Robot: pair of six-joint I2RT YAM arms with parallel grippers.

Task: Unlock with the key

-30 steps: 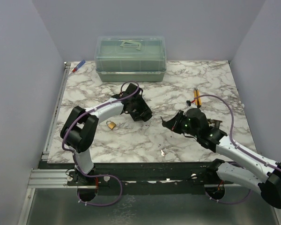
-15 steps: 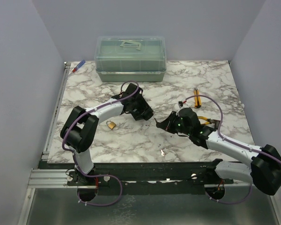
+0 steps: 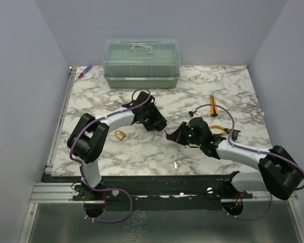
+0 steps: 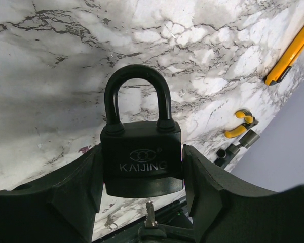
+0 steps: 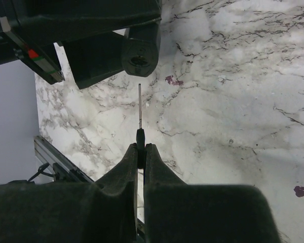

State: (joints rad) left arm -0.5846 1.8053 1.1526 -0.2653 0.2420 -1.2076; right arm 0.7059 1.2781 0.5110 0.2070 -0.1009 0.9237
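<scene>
My left gripper [image 4: 142, 174] is shut on the body of the black padlock [image 4: 142, 157], marked KAIJING, with its shackle pointing away from the wrist. My right gripper [image 5: 140, 148] is shut on the black head of the key [image 5: 140, 135]. The key's thin metal blade points at the padlock's underside [image 5: 139, 56] and stops a short way from it. The blade tip also shows in the left wrist view [image 4: 151, 215], just below the padlock. In the top view the left gripper [image 3: 158, 123] and right gripper [image 3: 171, 134] meet tip to tip at the table's middle.
A small brass padlock [image 3: 120, 134] lies left of the grippers. A small metal piece [image 3: 176, 164] lies near the front edge. A green lidded box [image 3: 141, 63] stands at the back. Yellow tools [image 3: 213, 105] lie to the right, and a pen [image 3: 85, 71] lies at the back left.
My right gripper has moved left with the key, up to the left gripper and the padlock's underside. The left gripper has barely moved.
</scene>
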